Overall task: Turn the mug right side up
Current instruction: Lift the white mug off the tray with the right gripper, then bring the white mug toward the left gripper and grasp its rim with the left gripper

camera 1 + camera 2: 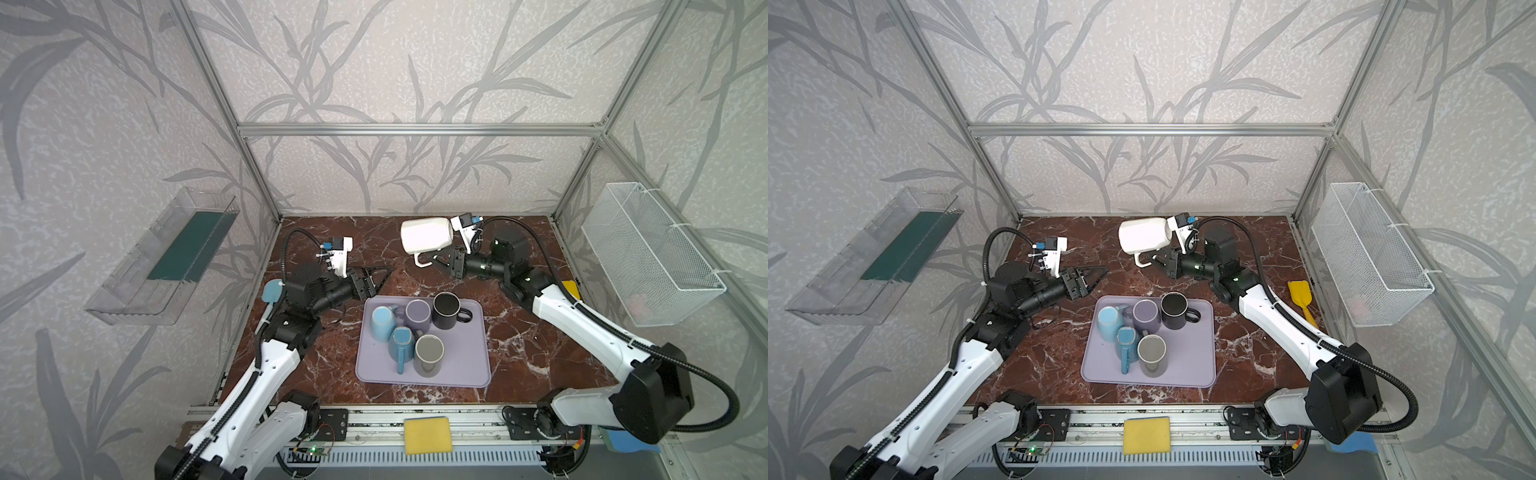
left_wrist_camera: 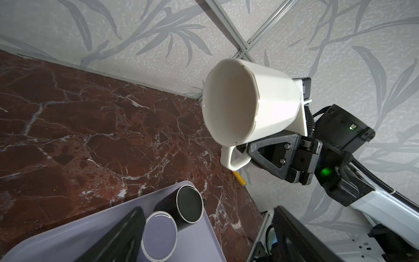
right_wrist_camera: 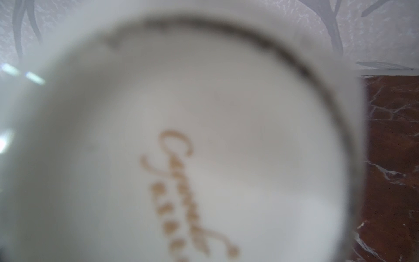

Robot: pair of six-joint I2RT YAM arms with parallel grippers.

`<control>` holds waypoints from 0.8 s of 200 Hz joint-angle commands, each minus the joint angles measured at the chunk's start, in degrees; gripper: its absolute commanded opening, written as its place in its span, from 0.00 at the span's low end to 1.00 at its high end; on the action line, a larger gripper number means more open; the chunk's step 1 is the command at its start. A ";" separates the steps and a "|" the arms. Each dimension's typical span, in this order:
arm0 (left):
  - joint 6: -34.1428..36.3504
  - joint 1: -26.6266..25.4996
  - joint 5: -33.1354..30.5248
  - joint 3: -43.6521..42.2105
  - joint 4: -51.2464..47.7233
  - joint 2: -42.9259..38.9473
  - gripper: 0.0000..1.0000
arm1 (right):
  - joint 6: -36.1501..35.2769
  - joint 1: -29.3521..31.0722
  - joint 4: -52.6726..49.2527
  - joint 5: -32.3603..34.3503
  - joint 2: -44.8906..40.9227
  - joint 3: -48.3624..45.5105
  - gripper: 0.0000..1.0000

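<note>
The right gripper [image 1: 436,255] was pinching the handle of the white mug [image 1: 426,236], with its jaws pressed tight on it. The white mug was up in the air, over the far part of the brown marble table [image 1: 540,332]. It lay on its side, not standing up. Its open mouth faced the left gripper [image 1: 380,282], and its handle hung down. In the left wrist view you could look right into the white mug [image 2: 229,102]. In the right wrist view its bottom [image 3: 181,136] filled most of the picture, all blurry, with some gold writing on it.

The left gripper had its jaws spread wide and held nothing. It hung just past the far left corner of the purple tray [image 1: 469,365].

Five mugs stood close together on the purple tray: a light blue mug [image 1: 382,322], a purple mug [image 1: 417,313], a black mug [image 1: 446,309], a blue mug [image 1: 402,345] and a grey mug [image 1: 429,353].

A yellow sponge [image 1: 428,435] sat on the front rail. A yellow spatula [image 1: 1302,301] lay on the table by the right arm.
</note>
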 commanded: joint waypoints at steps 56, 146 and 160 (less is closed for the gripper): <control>-6.51 -0.35 11.31 2.27 17.67 7.05 0.87 | 10.87 -0.24 21.11 -8.04 4.29 5.16 0.04; -12.84 -0.41 16.03 4.05 32.28 12.93 0.74 | 16.31 0.34 28.11 -11.32 6.92 6.57 0.03; -13.53 -0.34 16.29 4.08 33.70 13.04 0.74 | 16.96 0.65 29.09 -11.89 7.34 6.68 0.03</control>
